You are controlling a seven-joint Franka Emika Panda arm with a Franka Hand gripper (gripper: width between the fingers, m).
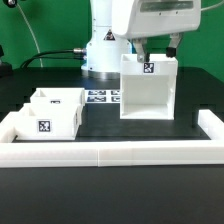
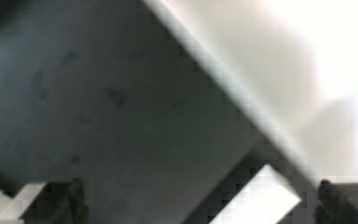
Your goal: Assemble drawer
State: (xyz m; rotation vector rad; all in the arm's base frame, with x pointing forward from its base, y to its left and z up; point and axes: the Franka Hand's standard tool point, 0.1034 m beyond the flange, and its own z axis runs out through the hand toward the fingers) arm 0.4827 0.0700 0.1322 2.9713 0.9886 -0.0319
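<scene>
Above the tall white tagged drawer housing (image 1: 150,95), the gripper (image 1: 156,52) hangs spread open, holding nothing.

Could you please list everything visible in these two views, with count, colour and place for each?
housing: one, white, tall and boxy, standing on the table toward the exterior view's right, tag near its top.
trays: two, white, open-topped and tagged, close together at the exterior view's left.
marker board: one, white with black tags, flat on the table behind, between trays and housing.
table: one, black.
rim: one, white, low, lying on the table.
arm: one, white, on the back part of the table.
fingers: two, dark, apart, holding nothing, above the housing's top.
</scene>
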